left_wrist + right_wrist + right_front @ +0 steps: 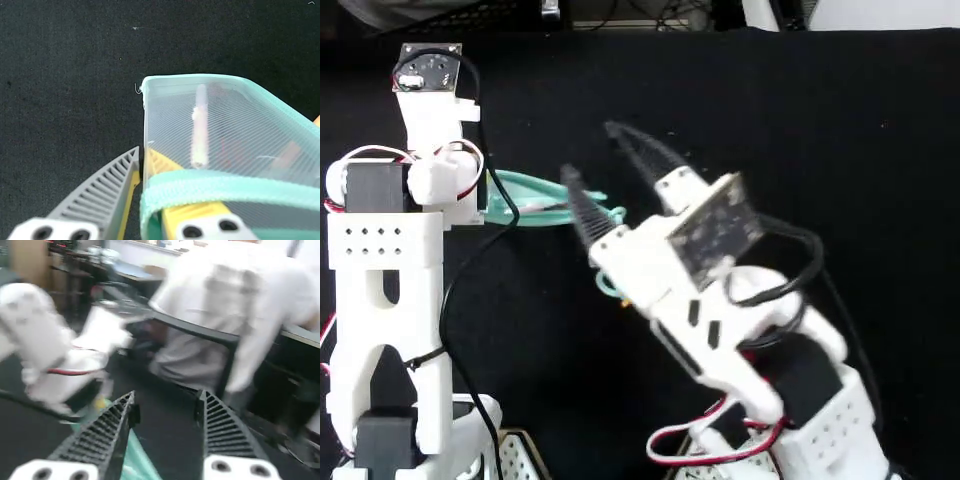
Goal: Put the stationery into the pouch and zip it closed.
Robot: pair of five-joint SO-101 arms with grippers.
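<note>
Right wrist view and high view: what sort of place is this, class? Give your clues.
Probably a robotics lab or a workshop room. Clues: cluttered desks and an office chair in the room behind, and robot arms mounted at a table draped in black cloth.

The black-covered table (840, 130) has the teal-edged pouch (545, 190) over it.

In the foreground the right claw (166, 395) stands with its ribbed black fingers (100, 440) spread apart (dark surface (170, 440) between them). A teal edge, probably the pouch (136, 460), lies beside one finger; the other arm (40, 345) stands beyond, blurred.
</note>
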